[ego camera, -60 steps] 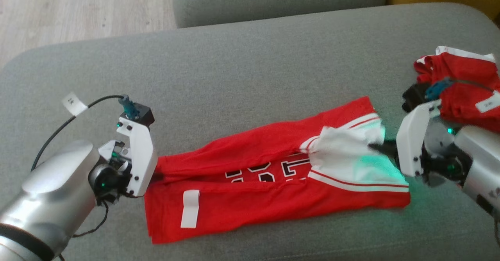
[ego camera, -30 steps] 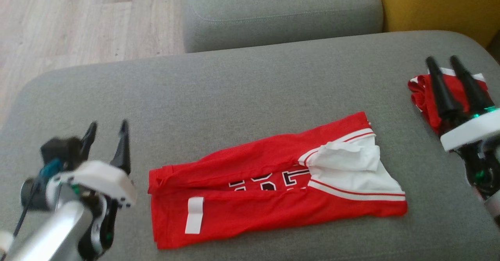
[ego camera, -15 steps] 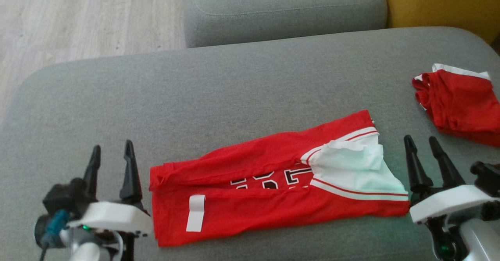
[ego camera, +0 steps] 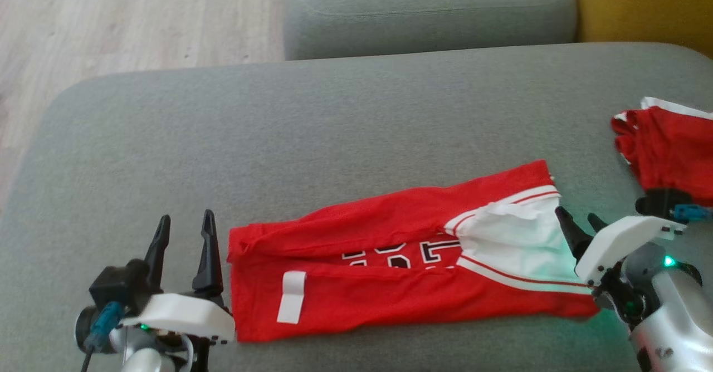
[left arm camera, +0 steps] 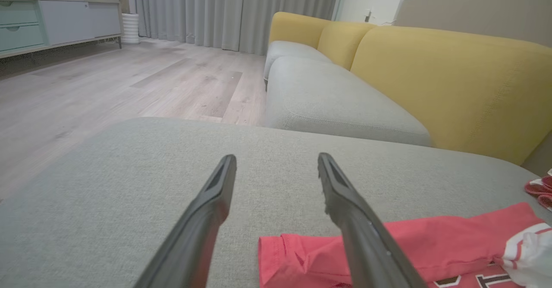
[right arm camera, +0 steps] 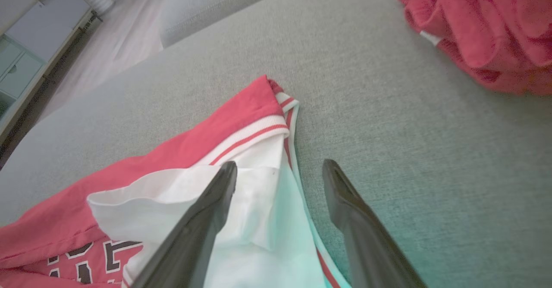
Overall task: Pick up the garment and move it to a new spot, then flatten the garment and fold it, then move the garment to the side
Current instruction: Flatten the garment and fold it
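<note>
Garment [ego camera: 401, 266]: red, folded lengthwise, laid on sofa cushion [ego camera: 334, 138]; left gripper [ego camera: 186, 216] spread wide, empty, just beside its left end; right gripper [ego camera: 575, 213] spread wide, empty, at white end; both ends are best pinched evenly, all layers caught.

Red garment [ego camera: 362, 299] with white, red-striped panel, black-and-white lettering and white patch; grey sofa cushion [ego camera: 278, 138]; yellow backrest [left arm camera: 453, 76]; pale wood-grain floor [ego camera: 111, 15]; right, second garment [ego camera: 668, 143], red and white.

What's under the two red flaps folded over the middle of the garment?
Black-and-white lettering shows in the gap between them on the garment; most of the print is covered and unreadable.
</note>
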Tool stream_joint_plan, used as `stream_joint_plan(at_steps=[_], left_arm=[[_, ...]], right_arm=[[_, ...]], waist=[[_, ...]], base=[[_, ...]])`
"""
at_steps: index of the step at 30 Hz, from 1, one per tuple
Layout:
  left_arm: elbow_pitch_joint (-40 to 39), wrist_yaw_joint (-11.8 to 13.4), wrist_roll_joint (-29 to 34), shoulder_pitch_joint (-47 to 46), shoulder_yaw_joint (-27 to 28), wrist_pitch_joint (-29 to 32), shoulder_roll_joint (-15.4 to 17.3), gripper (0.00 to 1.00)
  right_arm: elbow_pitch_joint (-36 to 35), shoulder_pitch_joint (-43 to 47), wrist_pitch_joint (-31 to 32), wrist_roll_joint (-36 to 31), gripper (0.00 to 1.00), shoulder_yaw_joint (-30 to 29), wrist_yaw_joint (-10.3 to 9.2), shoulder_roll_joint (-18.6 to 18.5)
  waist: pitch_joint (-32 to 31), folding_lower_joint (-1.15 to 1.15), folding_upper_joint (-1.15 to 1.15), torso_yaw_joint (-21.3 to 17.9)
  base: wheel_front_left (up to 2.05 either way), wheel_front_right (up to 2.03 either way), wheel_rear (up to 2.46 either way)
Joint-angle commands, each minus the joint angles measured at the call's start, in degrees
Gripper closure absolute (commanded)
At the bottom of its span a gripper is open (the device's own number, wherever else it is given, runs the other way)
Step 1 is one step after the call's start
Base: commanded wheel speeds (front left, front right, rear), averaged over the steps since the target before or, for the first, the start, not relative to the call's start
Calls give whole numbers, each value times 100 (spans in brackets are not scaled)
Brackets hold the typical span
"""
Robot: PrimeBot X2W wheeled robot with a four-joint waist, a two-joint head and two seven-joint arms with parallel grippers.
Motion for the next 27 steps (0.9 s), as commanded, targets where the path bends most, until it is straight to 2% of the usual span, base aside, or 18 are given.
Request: stream_joint_plan(at_steps=[1,11,19,20,21,22,23,27], left_arm=[[-137,-38,67,-347,258,-69,5,0],[198,-258,253,-449,318,-70,-141,0],[334,-350,332,-506,378,-70,-183,0],[348,-360,340,-516,381,-70,-188,0],[361,-367,347,-524,384,-70,-193,0],[373,-372,357,-530,387,-70,-198,0],[385,-375,366,-532,390,-70,-201,0],[422,-386,386,-513,423,-70,-215,0]], right_arm=[[-17,-280,77,43,0,82,-4,-11],[1614,-910,733,77,0,120,-4,-4],[2109,-1063,1312,474,0,271,-4,218],[2141,-1078,1392,512,9,309,-4,241],[2146,-1099,1427,546,39,343,-4,255],[2131,-1128,1413,580,92,368,-4,261],[2099,-1163,1369,611,100,392,-4,261],[1903,-1247,1221,762,100,507,-4,196]], waist=[[26,0,0,89],[112,0,0,437],[148,0,0,549],[146,0,0,558],[142,0,0,563],[134,0,0,565],[123,0,0,562],[52,0,0,531]], base=[[0,0,0],[0,0,0],[0,0,0],[0,0,0],[0,0,0],[0,0,0],[0,0,0],[0,0,0]])
